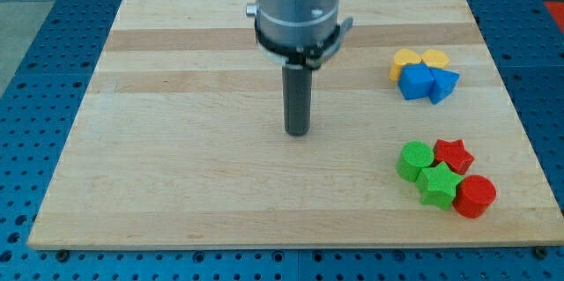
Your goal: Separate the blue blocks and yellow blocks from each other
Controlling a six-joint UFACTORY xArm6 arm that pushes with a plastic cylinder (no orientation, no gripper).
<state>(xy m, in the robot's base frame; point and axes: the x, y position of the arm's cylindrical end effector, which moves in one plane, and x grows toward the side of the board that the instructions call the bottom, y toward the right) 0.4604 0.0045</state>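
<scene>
Two yellow blocks and two blue blocks sit bunched together at the view's right, upper part of the wooden board (176, 184). The left yellow block (404, 61) is rounded and the right yellow block (434, 58) looks hexagonal. Touching them from below are a blue cube-like block (415, 81) and a blue triangular block (443, 83). My tip (297, 132) rests on the board near the middle, well to the left of this cluster and touching no block.
A second cluster lies at the view's lower right: a green cylinder (414, 159), a green star (437, 183), a red star (453, 154) and a red cylinder (476, 196). The board sits on a blue perforated table (35, 43).
</scene>
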